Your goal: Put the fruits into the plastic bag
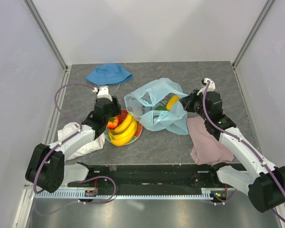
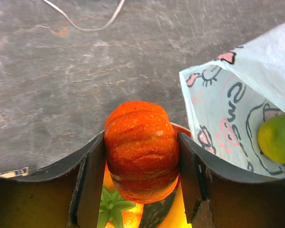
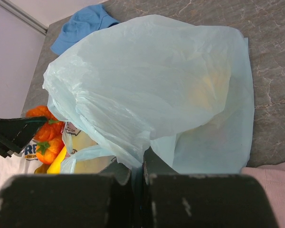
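- Bananas (image 1: 124, 132) lie heaped on a plate (image 1: 139, 129) left of centre in the top view, with small orange-red fruits at their upper left.
- Left claw (image 2: 141, 152) grips 1 orange-red fruit (image 2: 141, 137) over that plate, a finger pressed against each side.
- Plastic bag (image 1: 154, 97) lies mid-surface (image 1: 180, 152), just right of the plate; 1 green fruit (image 2: 278, 138) and 1 yellow fruit (image 1: 173, 101) show inside its opening.
- Right claw (image 3: 137, 173) is closed, pinching the bag's thin film at the bag's right edge.
- Pink cloth (image 1: 206, 140) lies at the lower right, touching the bag.
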You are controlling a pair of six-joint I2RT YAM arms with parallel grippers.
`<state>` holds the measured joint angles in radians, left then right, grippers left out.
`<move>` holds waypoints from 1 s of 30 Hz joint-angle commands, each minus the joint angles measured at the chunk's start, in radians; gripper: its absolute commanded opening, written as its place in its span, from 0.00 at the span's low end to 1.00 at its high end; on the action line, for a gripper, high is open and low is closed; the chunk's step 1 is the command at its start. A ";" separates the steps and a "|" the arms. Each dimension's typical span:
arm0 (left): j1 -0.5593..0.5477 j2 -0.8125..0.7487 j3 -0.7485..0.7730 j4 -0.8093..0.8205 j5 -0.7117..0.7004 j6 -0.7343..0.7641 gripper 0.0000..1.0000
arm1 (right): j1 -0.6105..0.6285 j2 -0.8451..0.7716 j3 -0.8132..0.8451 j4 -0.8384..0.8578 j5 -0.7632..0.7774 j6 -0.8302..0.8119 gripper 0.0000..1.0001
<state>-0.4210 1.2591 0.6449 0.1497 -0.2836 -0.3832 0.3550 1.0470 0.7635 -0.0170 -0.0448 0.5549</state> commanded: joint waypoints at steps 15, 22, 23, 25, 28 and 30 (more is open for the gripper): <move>0.001 -0.175 -0.097 0.217 0.095 0.056 0.53 | -0.002 -0.028 -0.003 0.020 0.002 0.007 0.00; -0.022 -0.170 -0.113 0.332 0.314 0.104 0.53 | -0.002 -0.025 -0.001 0.020 0.000 0.008 0.00; -0.031 -0.167 -0.110 0.346 0.343 0.113 0.53 | -0.002 -0.024 -0.001 0.020 -0.001 0.008 0.00; -0.065 -0.161 -0.105 0.375 0.400 0.142 0.53 | -0.004 -0.019 0.000 0.019 -0.004 0.010 0.00; -0.079 -0.156 -0.100 0.413 0.489 0.135 0.53 | -0.002 -0.019 0.000 0.019 -0.006 0.011 0.00; -0.079 -0.138 -0.079 0.422 0.596 0.132 0.53 | -0.002 -0.018 0.000 0.019 -0.006 0.011 0.00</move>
<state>-0.4950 1.1038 0.5331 0.4595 0.0990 -0.2977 0.3550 1.0367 0.7631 -0.0174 -0.0475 0.5571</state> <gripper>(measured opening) 0.632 0.007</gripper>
